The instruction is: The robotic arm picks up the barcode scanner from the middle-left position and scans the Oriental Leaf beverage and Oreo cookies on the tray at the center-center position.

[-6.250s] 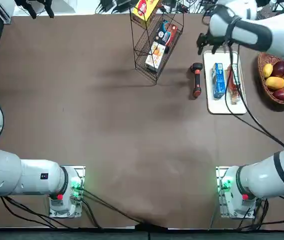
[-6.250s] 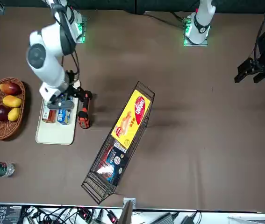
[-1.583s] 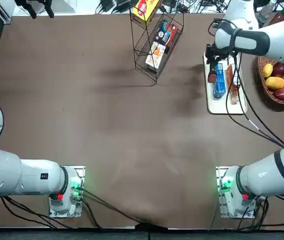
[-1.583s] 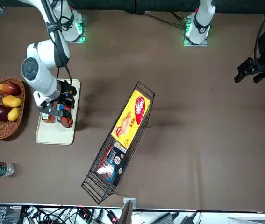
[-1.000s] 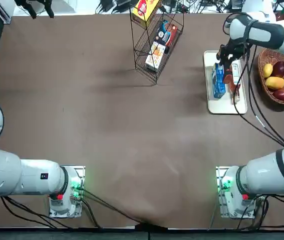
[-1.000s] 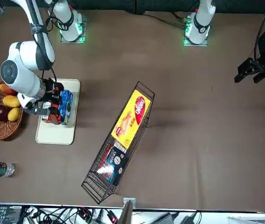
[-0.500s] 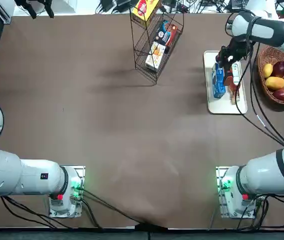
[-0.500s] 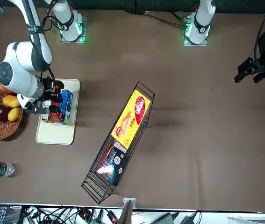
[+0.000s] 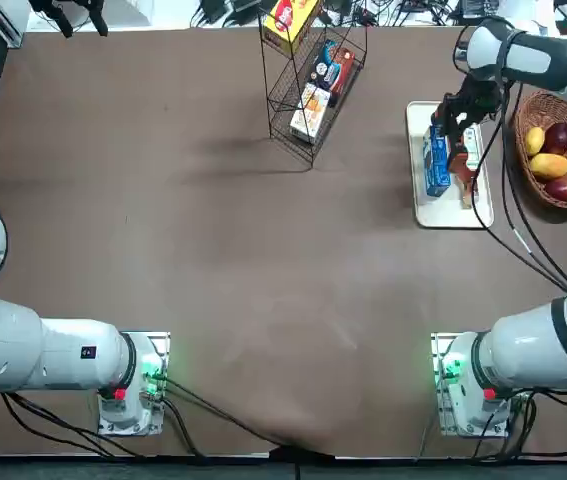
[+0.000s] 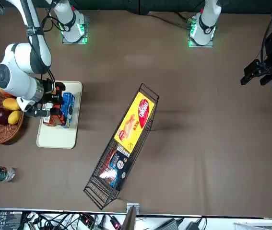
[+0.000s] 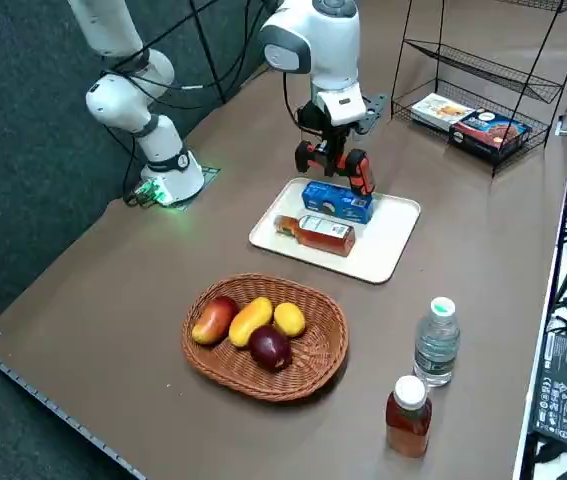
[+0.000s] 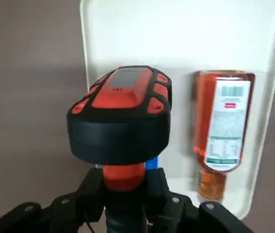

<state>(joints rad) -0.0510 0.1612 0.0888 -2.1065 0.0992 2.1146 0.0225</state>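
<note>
seen from overhead and taken left to right, the wire rack (image 9: 315,95) comes first, with a yellow box (image 9: 288,18) up on it and a few packs lower down. next, the white tray (image 9: 450,217). on it, the oreo cookies (image 9: 436,168), a blue pack, at the left. right gripper (image 12: 125,187) up over the tray area, its fingers pinching the barcode scanner (image 12: 121,114) by the handle; red-and-black head reaches out past the fingertips. to the right of the pack, the oriental leaf beverage (image 12: 224,121) lies on its side on the tray, label up, printed barcode showing, neck toward the robot's base side. right of the tray, the woven basket (image 11: 231,372) of fruit. a clear bottle (image 11: 437,345) and an upright reddish-brown bottle (image 11: 409,420) stand near each other beyond.
</note>
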